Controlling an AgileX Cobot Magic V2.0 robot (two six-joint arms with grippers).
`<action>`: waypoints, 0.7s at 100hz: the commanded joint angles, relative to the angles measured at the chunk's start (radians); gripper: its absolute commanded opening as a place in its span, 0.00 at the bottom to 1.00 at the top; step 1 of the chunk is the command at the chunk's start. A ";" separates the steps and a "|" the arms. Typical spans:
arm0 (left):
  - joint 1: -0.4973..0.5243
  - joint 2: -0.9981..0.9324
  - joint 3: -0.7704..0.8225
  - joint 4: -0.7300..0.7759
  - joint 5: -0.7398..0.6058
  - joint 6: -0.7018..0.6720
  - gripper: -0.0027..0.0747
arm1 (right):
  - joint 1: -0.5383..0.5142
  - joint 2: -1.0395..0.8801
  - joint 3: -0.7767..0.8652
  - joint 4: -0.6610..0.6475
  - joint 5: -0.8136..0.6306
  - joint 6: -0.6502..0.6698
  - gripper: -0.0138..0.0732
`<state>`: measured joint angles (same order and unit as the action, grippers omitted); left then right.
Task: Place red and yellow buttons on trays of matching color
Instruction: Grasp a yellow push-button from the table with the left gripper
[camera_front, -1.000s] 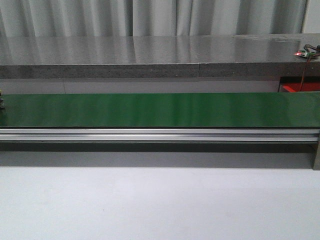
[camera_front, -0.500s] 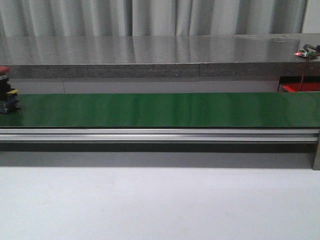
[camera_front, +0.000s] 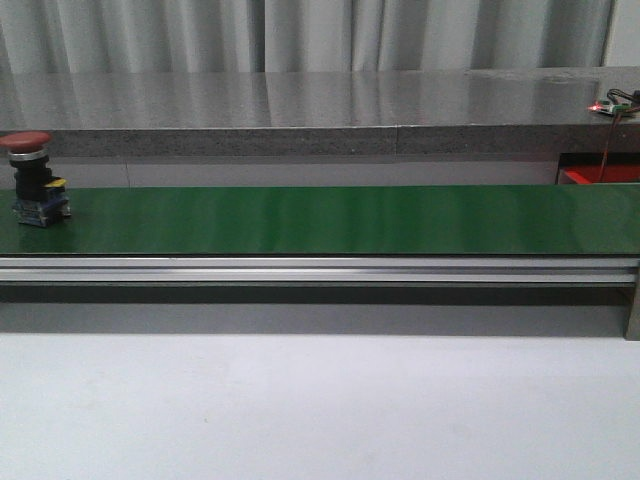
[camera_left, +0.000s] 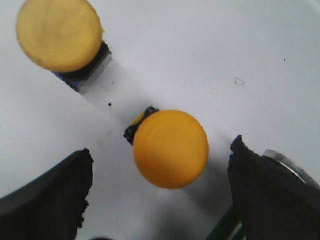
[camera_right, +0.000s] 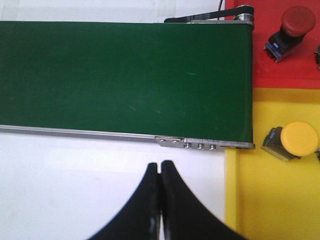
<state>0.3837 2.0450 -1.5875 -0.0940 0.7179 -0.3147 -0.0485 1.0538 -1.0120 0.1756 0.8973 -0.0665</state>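
A red button (camera_front: 35, 180) stands upright at the far left end of the green belt (camera_front: 330, 220). In the left wrist view my left gripper (camera_left: 161, 150) is open above a white surface, its fingers on either side of a yellow button (camera_left: 171, 149) without touching it. A second yellow button (camera_left: 59, 34) lies further off. My right gripper (camera_right: 160, 167) is shut and empty over white table, beside the belt's end (camera_right: 125, 75). The red tray (camera_right: 280, 65) holds a red button (camera_right: 297, 22). The yellow tray (camera_right: 260, 200) holds a yellow button (camera_right: 298, 139).
An aluminium rail (camera_front: 320, 268) runs along the belt's near side. Behind the belt is a grey stone counter (camera_front: 300, 110) with a small lit circuit board (camera_front: 615, 103) at its right end. Neither arm shows in the front view.
The red button has come into the front view at the left end of the belt and moved to the right along it.
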 joint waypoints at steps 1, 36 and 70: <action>0.004 -0.055 -0.033 0.002 -0.062 -0.012 0.75 | 0.001 -0.020 -0.024 0.010 -0.041 -0.007 0.07; 0.006 -0.009 -0.033 -0.001 -0.062 -0.012 0.71 | 0.001 -0.020 -0.024 0.010 -0.041 -0.007 0.07; 0.006 -0.007 -0.033 -0.001 -0.076 -0.008 0.34 | 0.001 -0.020 -0.024 0.010 -0.041 -0.007 0.07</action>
<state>0.3853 2.0957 -1.5875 -0.0903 0.6835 -0.3171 -0.0485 1.0538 -1.0120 0.1756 0.8973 -0.0678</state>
